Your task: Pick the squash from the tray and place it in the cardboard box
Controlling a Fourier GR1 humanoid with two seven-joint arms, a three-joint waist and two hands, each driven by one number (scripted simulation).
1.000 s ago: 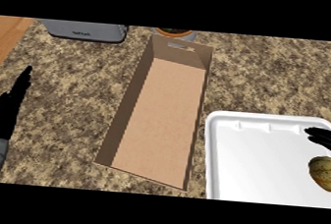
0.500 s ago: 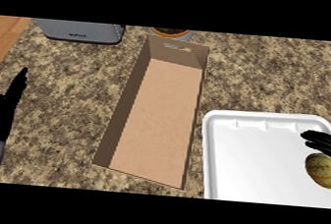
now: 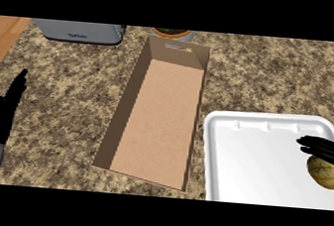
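A tan, oval squash (image 3: 325, 172) lies on the white tray (image 3: 254, 161) near its right rim. My right hand (image 3: 327, 150) comes in from the right edge, its fingers spread and arched over the far side of the squash, close to it or touching it. A small dark part of the same hand shows at the lower right edge. The long open cardboard box (image 3: 158, 117) stands left of the tray with nothing in it. My left hand (image 3: 1, 117) rests open at the left edge, fingers pointing up, far from the box.
A grey appliance (image 3: 79, 31) sits at the back left of the granite counter. Behind the box's far end stands a round pot (image 3: 172, 33). Wooden floor shows past both counter ends.
The right hand's fingers have come down towards the squash. The squash lies where it was on the tray, and the left hand has hardly moved.
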